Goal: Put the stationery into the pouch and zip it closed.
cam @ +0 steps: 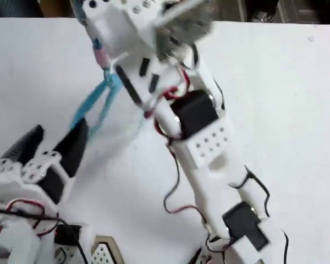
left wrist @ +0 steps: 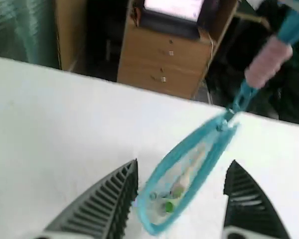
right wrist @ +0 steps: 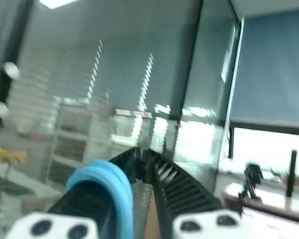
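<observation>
Pouch (left wrist: 189, 179) first: it hangs mouth-open right between the two fingers of my left gripper (left wrist: 184, 167), touching neither. That gripper is spread wide and has hold of nothing, one black ribbed finger (left wrist: 107, 204) on each side of the teal body. Down inside the open mouth I can see the stationery (left wrist: 169, 199), a few pieces with green tips lying along the bottom. I cannot tell whether the lower end of the pouch rests on the table (left wrist: 50, 129) or hangs just above it.

From the high view, my left gripper (cam: 61, 127) sits at about 8 o'clock on the table (cam: 275, 82), and the pouch (cam: 96, 107) runs from just beside its fingertips up toward 12 o'clock.

The top of the pouch narrows into a blue strap (left wrist: 294, 27) with a pink sleeve (left wrist: 266, 64) on it. In the right wrist view my right gripper (right wrist: 142, 152) is raised toward the room, fingers pressed together with the strap (right wrist: 107, 189) curled over one of them, so it carries the pouch. The right arm (cam: 209, 148) stretches from 5 o'clock to 12 o'clock across the table.

Beyond the table edge stands a wooden drawer cabinet (left wrist: 164, 55).
</observation>
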Robot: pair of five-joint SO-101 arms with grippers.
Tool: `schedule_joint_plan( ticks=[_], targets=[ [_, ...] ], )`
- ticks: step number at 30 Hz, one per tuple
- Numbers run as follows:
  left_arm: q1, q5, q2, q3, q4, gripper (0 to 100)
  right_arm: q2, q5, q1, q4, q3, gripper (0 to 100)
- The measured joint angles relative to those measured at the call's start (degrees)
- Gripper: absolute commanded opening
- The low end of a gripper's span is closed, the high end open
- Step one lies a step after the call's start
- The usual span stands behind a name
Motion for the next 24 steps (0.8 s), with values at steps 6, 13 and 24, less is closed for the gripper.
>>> schedule_joint_plan(
  ticks=[6, 13, 24],
  targets=[
    [1.1, -0.2, 0.0, 3.3, 0.4, 28, 0.1, 0.0, 1.1, 6.5, -0.8, 1.6],
    [4.9, -0.2, 0.0, 2.5, 1.7, 28, 0.1, 0.0, 2.4, 6.9, -0.8, 1.6],
    [28.0, -4.6, 0.0, -5.0, 6.6, 28, 2.5, 0.0, 2.0, 6.9, -1.0, 1.6]
  ],
)
